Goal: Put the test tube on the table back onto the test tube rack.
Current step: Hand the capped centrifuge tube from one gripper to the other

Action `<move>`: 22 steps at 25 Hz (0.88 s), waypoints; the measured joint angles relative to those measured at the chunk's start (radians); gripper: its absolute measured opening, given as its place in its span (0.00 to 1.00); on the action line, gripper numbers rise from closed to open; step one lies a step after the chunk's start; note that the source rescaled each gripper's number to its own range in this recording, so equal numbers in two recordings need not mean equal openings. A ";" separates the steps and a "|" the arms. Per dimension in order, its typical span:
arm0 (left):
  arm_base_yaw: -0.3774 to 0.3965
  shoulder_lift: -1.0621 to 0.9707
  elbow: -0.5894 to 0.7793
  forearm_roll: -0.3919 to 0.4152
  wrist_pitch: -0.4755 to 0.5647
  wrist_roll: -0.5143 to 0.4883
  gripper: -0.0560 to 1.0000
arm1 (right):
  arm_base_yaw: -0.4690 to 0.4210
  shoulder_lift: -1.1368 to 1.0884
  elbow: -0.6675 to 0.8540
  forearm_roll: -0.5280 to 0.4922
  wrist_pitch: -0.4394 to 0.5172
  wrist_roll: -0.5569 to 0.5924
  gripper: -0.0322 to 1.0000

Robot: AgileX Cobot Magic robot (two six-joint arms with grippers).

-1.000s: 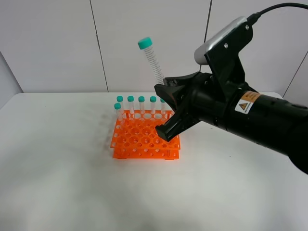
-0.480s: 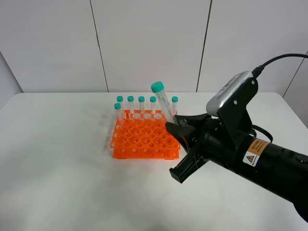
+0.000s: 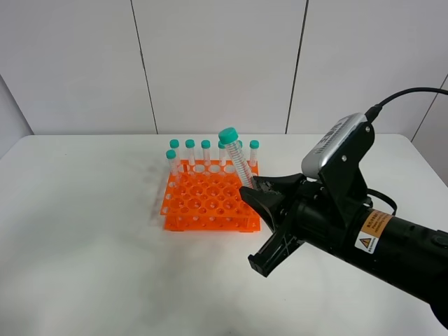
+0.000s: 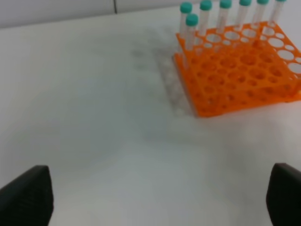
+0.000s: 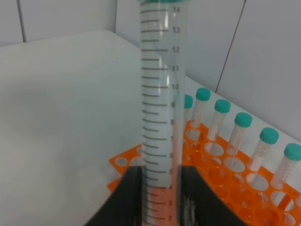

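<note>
Right gripper (image 3: 250,190): clamped on our tilted test tube (image 3: 235,157).
Left gripper (image 4: 155,200): fingers apart.
Risk: we snag the test tube rack (image 3: 203,204) rim.

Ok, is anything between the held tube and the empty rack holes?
Nothing visible. The test tube, tilted in the right fingers, is at the test tube rack's right edge; the other tubes stand at its far and left edges.

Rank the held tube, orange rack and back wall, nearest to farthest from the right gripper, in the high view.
1. Held tube, clamped in the right gripper.
2. Rack, just to its left on the table.
3. Wall, behind the table.
</note>
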 joint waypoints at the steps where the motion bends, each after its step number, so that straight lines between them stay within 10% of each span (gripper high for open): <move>1: -0.014 0.019 -0.003 -0.007 -0.006 0.001 1.00 | 0.000 0.000 0.000 0.000 0.000 0.000 0.28; 12: -0.352 0.210 -0.147 -0.022 -0.090 0.047 1.00 | 0.000 0.000 0.000 0.000 0.000 0.005 0.28; 22: -0.421 0.525 -0.265 -0.156 -0.251 0.263 1.00 | 0.000 0.000 0.000 0.000 0.000 0.026 0.28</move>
